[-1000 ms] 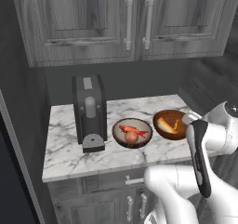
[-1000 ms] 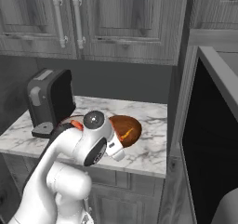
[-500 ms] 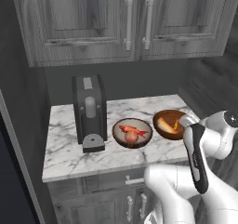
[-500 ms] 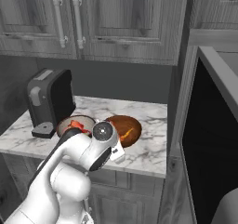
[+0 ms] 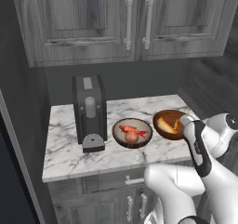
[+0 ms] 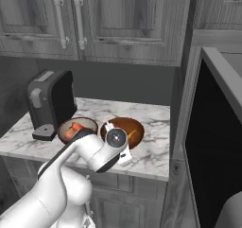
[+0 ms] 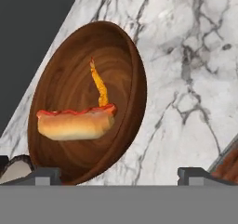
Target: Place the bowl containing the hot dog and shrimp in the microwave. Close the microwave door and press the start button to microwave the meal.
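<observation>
While the arm has swung down beside the bowl [image 7: 88, 102], its gripper [image 7: 114, 175] hangs wide, empty, ready to grasp

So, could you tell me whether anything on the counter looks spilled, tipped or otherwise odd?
Nothing stands out. The bowl sits upright on the marble counter, the hot dog and shrimp inside it; the second bowl beside it keeps its food too.

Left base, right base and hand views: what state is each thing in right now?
bowl: upright on the counter, not gripped
hot dog: inside the bowl
shrimp: inside the bowl
microwave door: open
gripper: open, beside the bowl
dark bowl: on the counter, holding red food
</observation>
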You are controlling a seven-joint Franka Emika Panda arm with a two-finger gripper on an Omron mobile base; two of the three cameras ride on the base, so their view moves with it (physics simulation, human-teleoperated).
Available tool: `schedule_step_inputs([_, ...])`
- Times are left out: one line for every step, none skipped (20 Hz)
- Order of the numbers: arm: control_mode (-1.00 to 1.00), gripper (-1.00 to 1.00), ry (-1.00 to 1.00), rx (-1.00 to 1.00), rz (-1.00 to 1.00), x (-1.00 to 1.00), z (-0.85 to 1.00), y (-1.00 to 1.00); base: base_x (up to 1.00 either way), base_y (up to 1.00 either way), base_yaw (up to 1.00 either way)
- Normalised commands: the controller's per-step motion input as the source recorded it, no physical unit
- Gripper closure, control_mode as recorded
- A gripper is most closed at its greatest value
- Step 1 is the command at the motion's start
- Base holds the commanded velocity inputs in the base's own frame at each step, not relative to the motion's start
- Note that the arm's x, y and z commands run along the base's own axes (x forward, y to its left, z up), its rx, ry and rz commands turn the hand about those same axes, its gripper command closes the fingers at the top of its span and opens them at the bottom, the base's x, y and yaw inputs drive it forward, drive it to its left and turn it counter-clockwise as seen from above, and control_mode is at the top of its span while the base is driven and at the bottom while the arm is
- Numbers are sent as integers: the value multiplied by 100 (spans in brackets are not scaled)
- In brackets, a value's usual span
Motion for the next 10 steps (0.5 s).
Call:
schedule_step_inputs([-100, -100, 0, 7, 0, 34, -19, -5, 0, 0, 0])
schedule_step_inputs([-100, -100, 1, 6, 0, 34, -20, -3, 0, 0, 0])
schedule_step_inputs([-100, -100, 1, 5, 0, 35, -21, 0, 0, 0, 0])
schedule_step_inputs([-100, -100, 1, 4, 0, 36, -21, 0, 0, 0, 0])
schedule_step_inputs([-100, -100, 1, 4, 0, 36, -21, 0, 0, 0, 0])
schedule_step_inputs([-100, -100, 1, 4, 0, 36, -21, 0, 0, 0, 0])
schedule_step_inputs([-100, -100, 1, 3, 0, 37, -21, 0, 0, 0, 0])
schedule_step_inputs([-100, -100, 1, 3, 0, 36, -21, 0, 0, 0, 0])
schedule_step_inputs([-100, -100, 1, 3, 0, 36, -21, 0, 0, 0, 0])
schedule_step_inputs([-100, -100, 1, 3, 0, 34, -21, 0, 0, 0, 0])
